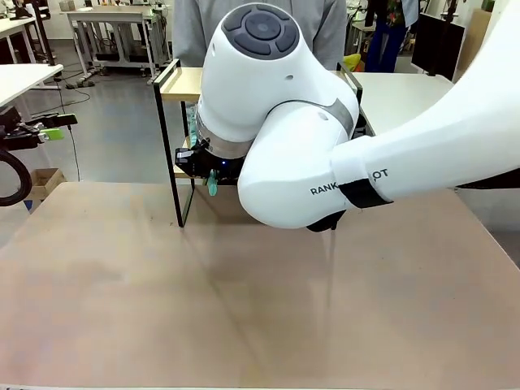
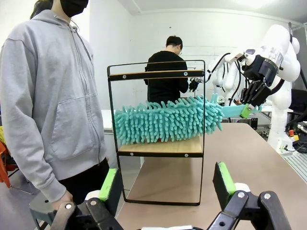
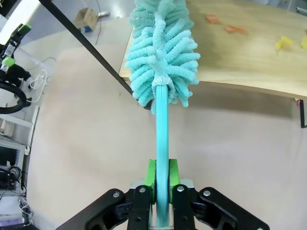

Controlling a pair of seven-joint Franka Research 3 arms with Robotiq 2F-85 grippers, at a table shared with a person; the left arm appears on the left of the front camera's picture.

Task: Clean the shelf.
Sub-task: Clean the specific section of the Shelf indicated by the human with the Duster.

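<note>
The shelf (image 2: 158, 149) is a two-tier rack with light wooden boards in a thin black frame; it stands at the table's far side. A teal fluffy duster (image 2: 165, 120) lies with its head on the lower board (image 3: 249, 57), at the board's edge. My right gripper (image 3: 162, 176) is shut on the duster's teal handle (image 3: 161, 120), off the shelf's side. Small orange scraps (image 3: 234, 29) and yellow scraps (image 3: 283, 44) lie farther along that board. My left gripper (image 2: 165, 184) is open and holds nothing, well back from the shelf and facing it end-on.
A person in a grey hoodie (image 2: 53, 96) stands close behind the shelf with a hand (image 2: 62, 199) hanging low. My right arm (image 1: 276, 122) covers most of the shelf (image 1: 172, 138) in the front view. The tan table top (image 1: 244, 309) stretches bare in front.
</note>
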